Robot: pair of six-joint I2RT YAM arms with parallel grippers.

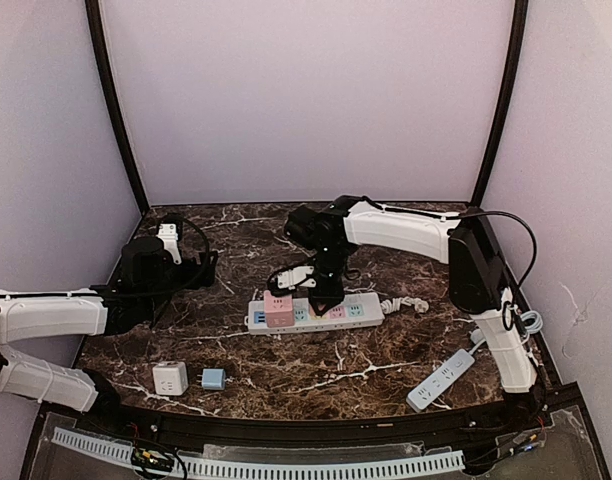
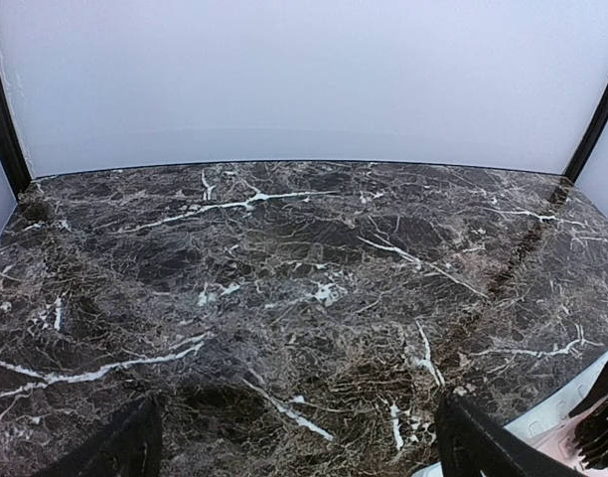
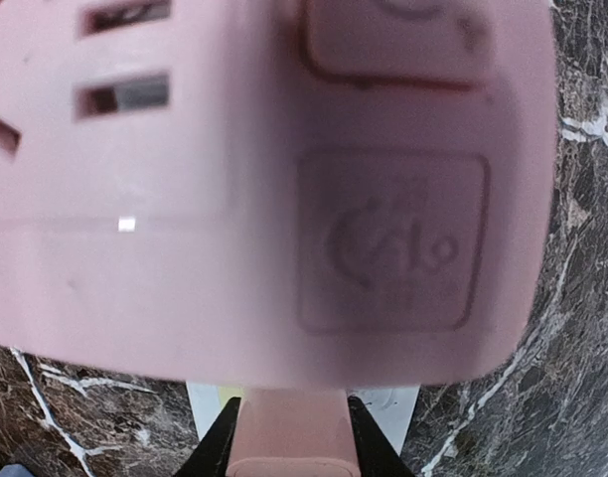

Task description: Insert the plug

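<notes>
Right end effector [image 1: 324, 296] hangs fingers-down over the middle of the multi-coloured power strip [image 1: 358, 311], just beside the pink plug [image 1: 279, 308]. The plug is a blocky cube sitting on the strip near its left end. In the right wrist view the plug [image 3: 284, 199] fills nearly the whole picture, blurred by closeness, with slots on its upper left face and a square embossed mark further right. Below it the two dark fingers [image 3: 221, 447] stand narrow, and a pink part fills the gap between them. I cannot tell whether they clamp it or only straddle it, nor whether that part belongs to the plug or to the strip. A little of the strip's white body [image 3: 395, 399] shows behind the fingers.

Left end effector [image 1: 191, 262] hovers over the left rear of the table [image 1: 316, 362], well apart from the plug. Its fingers [image 2: 115, 447] are spread wide with only bare marble between them. The strip's end [image 2: 557, 427] peeks in at the lower right corner of the left wrist view.

Near the front edge lie a white adapter [image 1: 170, 378] and, just beside it, a small blue adapter [image 1: 213, 379]. A second, plain white strip [image 1: 441, 378] lies at an angle near the right arm's base.
</notes>
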